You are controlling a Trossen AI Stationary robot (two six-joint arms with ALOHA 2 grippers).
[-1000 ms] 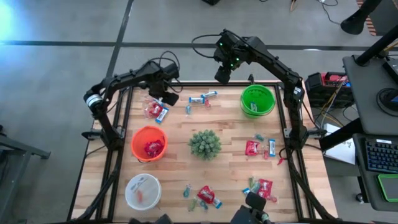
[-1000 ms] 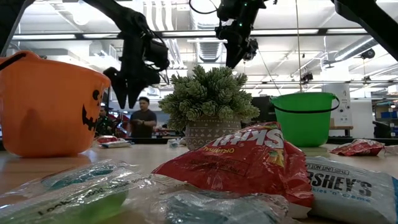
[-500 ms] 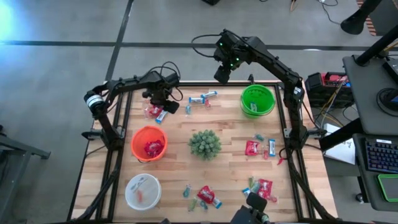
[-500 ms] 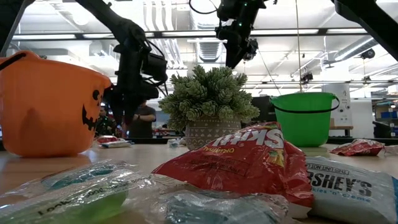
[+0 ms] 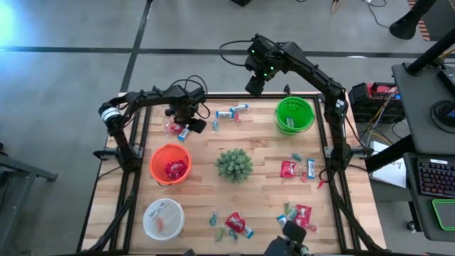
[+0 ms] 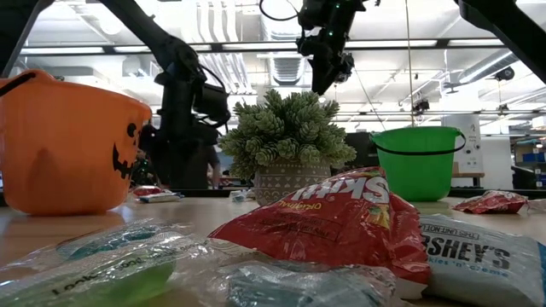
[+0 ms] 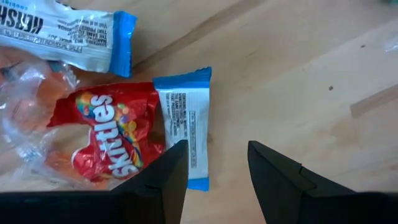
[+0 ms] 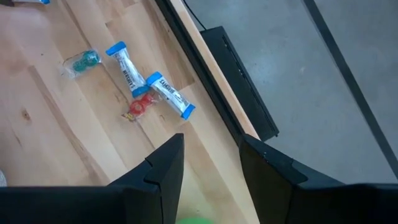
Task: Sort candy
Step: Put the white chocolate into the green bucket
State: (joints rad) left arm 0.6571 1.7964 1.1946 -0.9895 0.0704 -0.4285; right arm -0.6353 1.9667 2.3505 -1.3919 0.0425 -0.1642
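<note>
Sorting is barely begun: most candy lies loose on the surface; left claw hangs open over a blue-and-white bar, right claw open.

A red packet is showing "Skittles"; a white bar wrapper is showing "HERSHEY'S" in the low view.

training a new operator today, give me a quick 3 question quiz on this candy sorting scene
1. True or false: the left end effector is open just above the table, nothing held.
2. Which candy lies next to the red Skittles packet under that end effector? A) blue-and-white bar B) green piece C) lollipop
3. Fill in: the green bowl sits at the table's far ____ corner, near the raised right end effector.

Key: 1 true; 2 A, the blue-and-white bar; 3 right.
</note>
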